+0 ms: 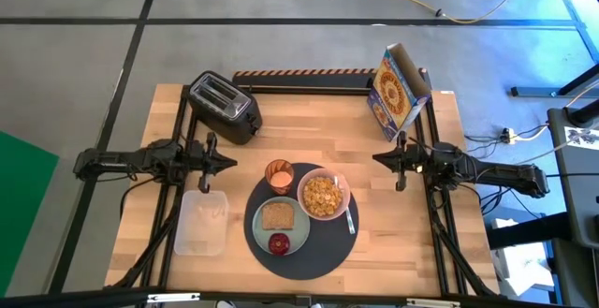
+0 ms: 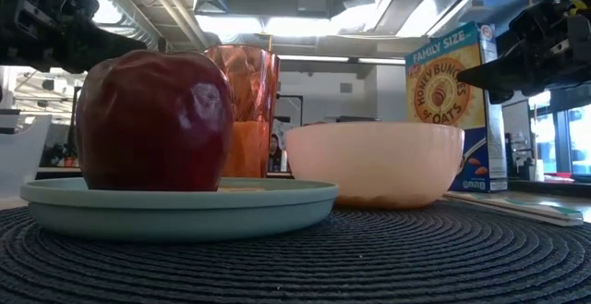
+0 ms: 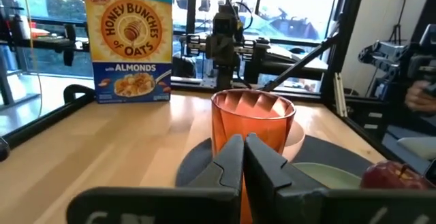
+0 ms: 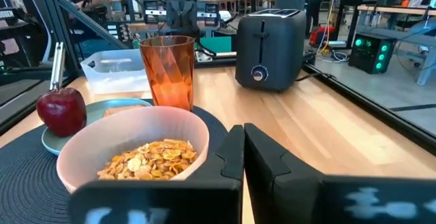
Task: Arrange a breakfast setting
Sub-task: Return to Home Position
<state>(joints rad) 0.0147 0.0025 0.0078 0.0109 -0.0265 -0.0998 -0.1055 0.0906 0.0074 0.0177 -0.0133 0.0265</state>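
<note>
A round dark grey mat (image 1: 314,252) lies on the table's near middle. On it rest a pale green plate (image 1: 263,235) with a toast slice (image 1: 277,216) and a red apple (image 1: 279,243), a pink bowl (image 1: 324,196) of cereal, and a metal spoon (image 1: 350,218) beside the bowl. An orange cup (image 1: 279,175) stands at the mat's far edge. My left gripper (image 1: 234,162) is shut and empty, left of the cup. My right gripper (image 1: 376,158) is shut and empty, right of the bowl.
A black toaster (image 1: 223,107) stands at the far left. A cereal box (image 1: 398,88) stands at the far right. A clear plastic tub (image 1: 201,222) sits left of the mat. People show in the room beyond the table in the right wrist view.
</note>
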